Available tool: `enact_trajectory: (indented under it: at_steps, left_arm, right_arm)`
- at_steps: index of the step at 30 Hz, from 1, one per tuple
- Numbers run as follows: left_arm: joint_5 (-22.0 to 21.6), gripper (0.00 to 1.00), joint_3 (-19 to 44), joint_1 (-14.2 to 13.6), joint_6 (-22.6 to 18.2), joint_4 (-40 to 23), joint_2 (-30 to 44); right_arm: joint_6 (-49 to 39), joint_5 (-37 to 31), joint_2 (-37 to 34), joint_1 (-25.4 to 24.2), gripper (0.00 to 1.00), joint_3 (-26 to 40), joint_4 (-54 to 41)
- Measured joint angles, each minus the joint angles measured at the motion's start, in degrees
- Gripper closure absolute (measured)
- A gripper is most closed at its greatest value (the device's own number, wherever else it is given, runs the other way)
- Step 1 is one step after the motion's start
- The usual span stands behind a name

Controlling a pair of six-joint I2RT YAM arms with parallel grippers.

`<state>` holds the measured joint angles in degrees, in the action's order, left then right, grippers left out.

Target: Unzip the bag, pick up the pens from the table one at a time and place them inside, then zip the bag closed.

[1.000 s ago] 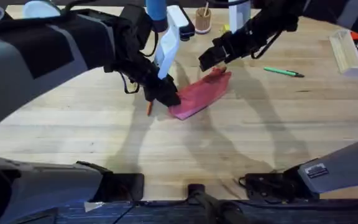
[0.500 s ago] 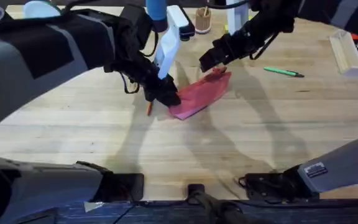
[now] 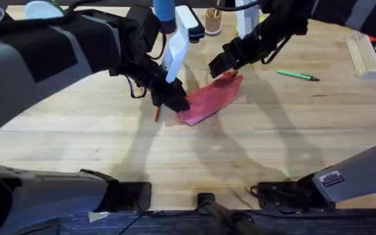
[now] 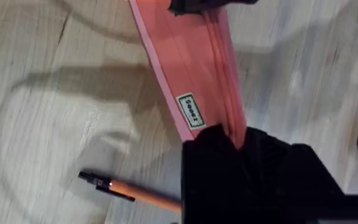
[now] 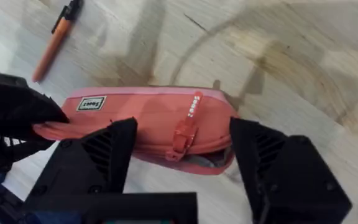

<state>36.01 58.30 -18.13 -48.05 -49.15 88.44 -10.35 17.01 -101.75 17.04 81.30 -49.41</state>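
Note:
The pink-red bag (image 3: pixel 209 98) is held slanted above the middle of the table (image 3: pixel 253 150). My left gripper (image 3: pixel 174 101) is shut on its near-left end, and the left wrist view shows black fingers (image 4: pixel 211 144) clamping the bag (image 4: pixel 185 59) there. My right gripper (image 3: pixel 222 64) hovers open over the far end, its fingers (image 5: pixel 107 155) straddling the red zipper pull (image 5: pixel 184 133) without touching it. A small gap in the zipper shows beside the pull. The orange pen (image 3: pixel 156 113) lies just left of the bag. The green pen (image 3: pixel 297 76) lies to the right.
A clear plastic box (image 3: pixel 369 57) with markers stands at the right edge. At the back are a wooden cup (image 3: pixel 213 22), a white and blue upright object (image 3: pixel 177 39) and a pale disc (image 3: pixel 42 9). Bare wood stretches in front of the bag.
My right gripper has barely moved above the bag's end. The left gripper, the bag and both pens have stayed put.

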Motion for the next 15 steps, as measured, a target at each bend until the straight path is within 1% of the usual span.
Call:
enact_trajectory:
  at_steps: [7, 11, 15]
  left_arm:
    - [0.0, 0.957, 0.0, 0.0, 0.0, -0.1, 0.0]
    - [0.0, 0.957, 0.0, 0.0, 0.0, -0.1, 0.0]
    - [0.0, 0.957, 0.0, 0.0, 0.0, -0.1, 0.0]
  right_arm:
    - [0.0, -0.1, 0.0, 0.0, 0.173, 0.0, -0.6]
    - [-0.2, -0.1, 0.0, 0.0, 0.273, 0.0, -0.4]
    - [-0.3, -0.2, 0.0, 0.0, 0.415, 0.0, -0.4]
